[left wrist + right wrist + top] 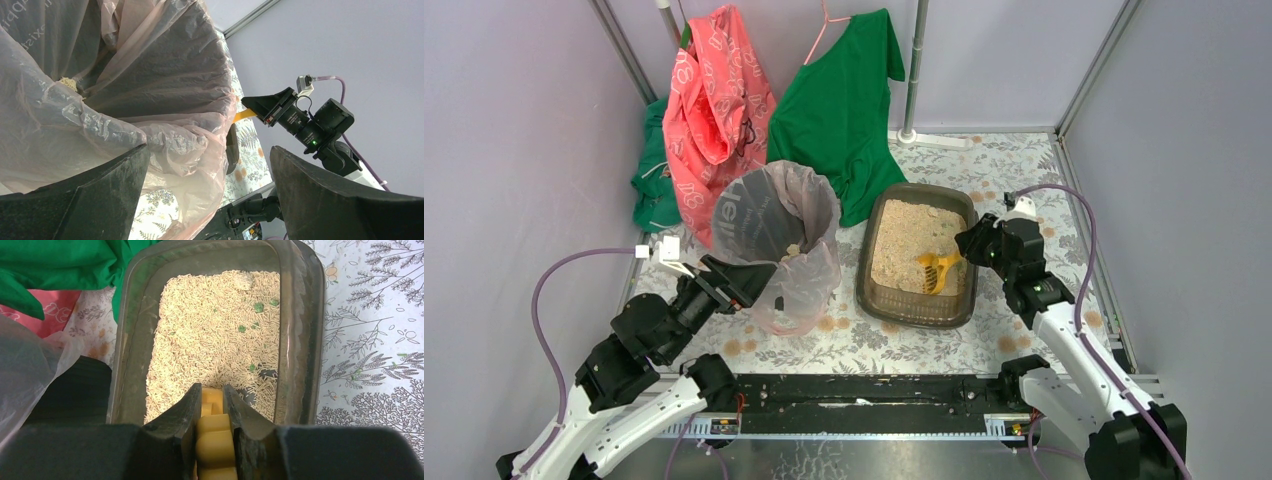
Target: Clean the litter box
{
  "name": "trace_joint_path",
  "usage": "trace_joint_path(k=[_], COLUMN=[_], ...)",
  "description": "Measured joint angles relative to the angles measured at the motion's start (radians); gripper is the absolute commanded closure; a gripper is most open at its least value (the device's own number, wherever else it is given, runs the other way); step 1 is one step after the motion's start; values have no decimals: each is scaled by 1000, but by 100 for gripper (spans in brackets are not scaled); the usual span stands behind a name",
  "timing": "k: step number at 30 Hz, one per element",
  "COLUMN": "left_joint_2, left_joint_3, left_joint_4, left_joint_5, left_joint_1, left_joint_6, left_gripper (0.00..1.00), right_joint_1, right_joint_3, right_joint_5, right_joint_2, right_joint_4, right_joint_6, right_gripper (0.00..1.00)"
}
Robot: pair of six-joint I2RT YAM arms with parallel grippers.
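The litter box (870, 290) is a dark translucent tray of beige litter, right of the middle. In the right wrist view its wall (296, 315) frames the litter, with small green bits (258, 306) and a pale clump (245, 280) in it. My right gripper (969, 247) hangs over the tray's right side, shut on the handle of a yellow slotted scoop (937, 270). The scoop's head rests in the litter. Close up, the gripper (212, 392) pinches the scoop handle (215, 440). My left gripper (742, 288) stands open beside the bagged bin (774, 215), and the bag (125, 75) hangs between its fingers (115, 185).
A pink garment (719, 100) and a green shirt (844, 100) hang at the back, the shirt's hem reaching the tray's far left corner. A pole stand (914, 80) rises behind. Walls close in on both sides. A black rail (864, 400) runs along the near edge.
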Motion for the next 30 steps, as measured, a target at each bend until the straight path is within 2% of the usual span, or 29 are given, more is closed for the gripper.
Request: trace_joint_path(k=[4,13,20,30], left_joint_2=[0,19,39,42], left_joint_3=[0,15,18,17], left_joint_4=[0,-5,-1,0], left_joint_5=[3,5,16,30], left_joint_1=[0,0,0,0], left_joint_6=[0,6,8,8], left_gripper=[3,3,3,3], right_joint_1=[0,-6,-8,-11], right_joint_3=[-23,-227,-280,-294], right_joint_5=[0,-32,-95,-183], right_joint_2=[13,63,192,289], right_joint_4=[42,345,537,694], right_joint_6=[16,178,270,315], right_gripper=[100,100,100,100])
